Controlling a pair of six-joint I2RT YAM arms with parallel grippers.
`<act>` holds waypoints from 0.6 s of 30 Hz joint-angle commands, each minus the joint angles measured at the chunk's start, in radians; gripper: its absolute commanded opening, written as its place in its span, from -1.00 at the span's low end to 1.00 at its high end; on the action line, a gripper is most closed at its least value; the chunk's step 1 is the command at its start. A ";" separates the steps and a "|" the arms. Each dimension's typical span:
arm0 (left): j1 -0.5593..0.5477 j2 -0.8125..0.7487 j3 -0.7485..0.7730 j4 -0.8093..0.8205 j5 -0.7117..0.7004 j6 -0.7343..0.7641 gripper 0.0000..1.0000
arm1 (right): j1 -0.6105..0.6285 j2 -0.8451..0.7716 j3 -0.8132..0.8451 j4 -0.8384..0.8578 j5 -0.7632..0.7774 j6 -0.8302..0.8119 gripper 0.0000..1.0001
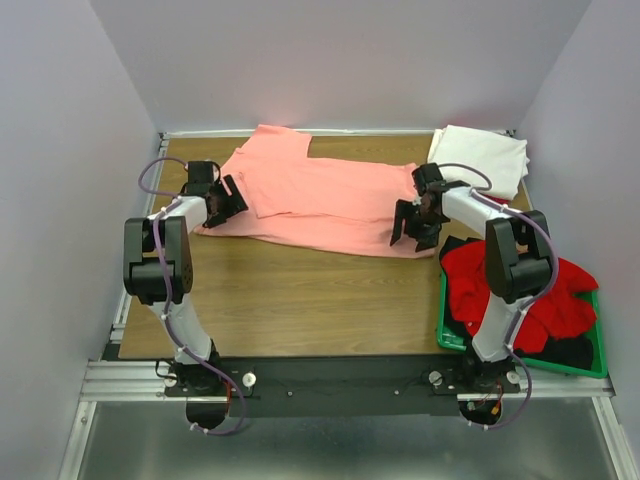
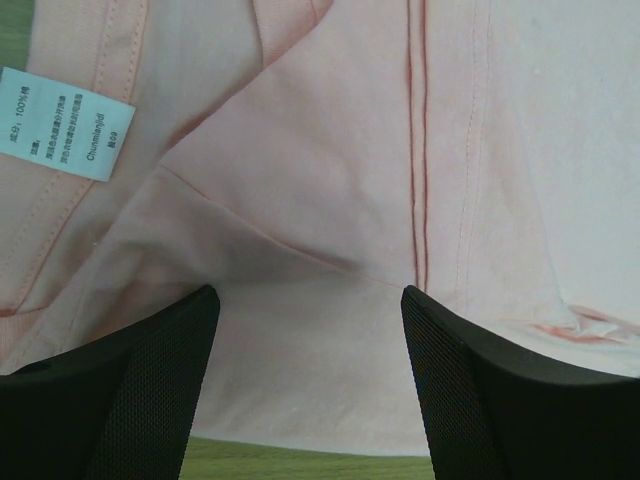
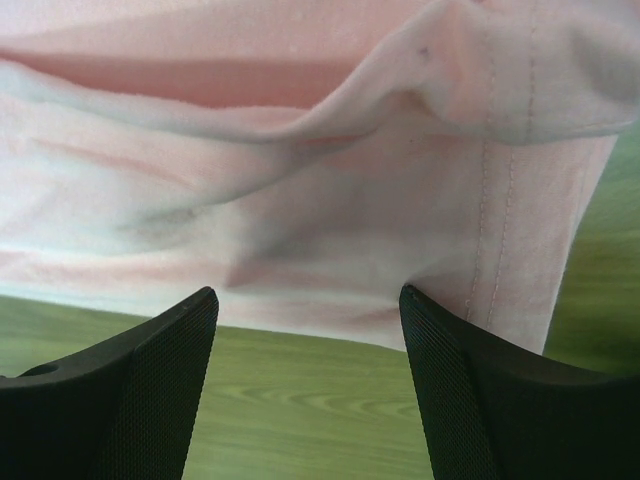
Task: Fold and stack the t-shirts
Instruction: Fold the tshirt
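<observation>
- My left hand (image 1: 232,200) is spread wide and pinching nothing. It hangs over the left end of the salmon-pink t-shirt (image 1: 320,200).
- My right hand (image 1: 410,228) is spread just as wide, and it too is empty. It sits at the shirt's near right corner.
- The pink shirt lies flat on the far half of the desk (image 1: 300,300). Its long axis runs left to right, so it spans the gap between my two hands, with one end at each.
- From my left wrist, pink cloth fills the space between and ahead of my fingers (image 2: 130,390). A white care label (image 2: 65,122) shows up and to the left, and only a thin strip of desk shows at the near hem.
- From my right wrist, bare desk lies under my fingers (image 3: 130,390), and the shirt's rumpled edge is just ahead with a seamed hem on the right.
- I judge neither arm to be the nearer one. Each already has its own end, so the coming fold looks like a two-handed lift of the near edge.
- My right hand seems to need a short reach forward first, and my left hand seems to need only to drop.
- A folded white t-shirt (image 1: 485,160) waits at the far right corner.
- A red t-shirt (image 1: 520,285) and dark cloth (image 1: 570,352) are heaped in the green crate (image 1: 446,335), beside my right arm.
</observation>
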 commanded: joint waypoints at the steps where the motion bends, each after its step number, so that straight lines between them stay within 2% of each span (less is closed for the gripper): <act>1: 0.065 -0.007 -0.056 -0.041 -0.042 0.020 0.65 | 0.025 -0.002 -0.106 -0.069 -0.071 0.021 0.61; 10: 0.092 -0.066 -0.105 -0.069 -0.118 0.052 0.66 | 0.152 -0.071 -0.156 -0.119 -0.143 0.045 0.61; 14: 0.092 -0.105 -0.102 -0.102 -0.199 0.066 0.67 | 0.181 -0.117 -0.149 -0.151 -0.149 0.073 0.61; 18: 0.091 -0.171 -0.077 -0.112 -0.222 0.106 0.67 | 0.184 -0.177 -0.098 -0.199 -0.112 0.079 0.62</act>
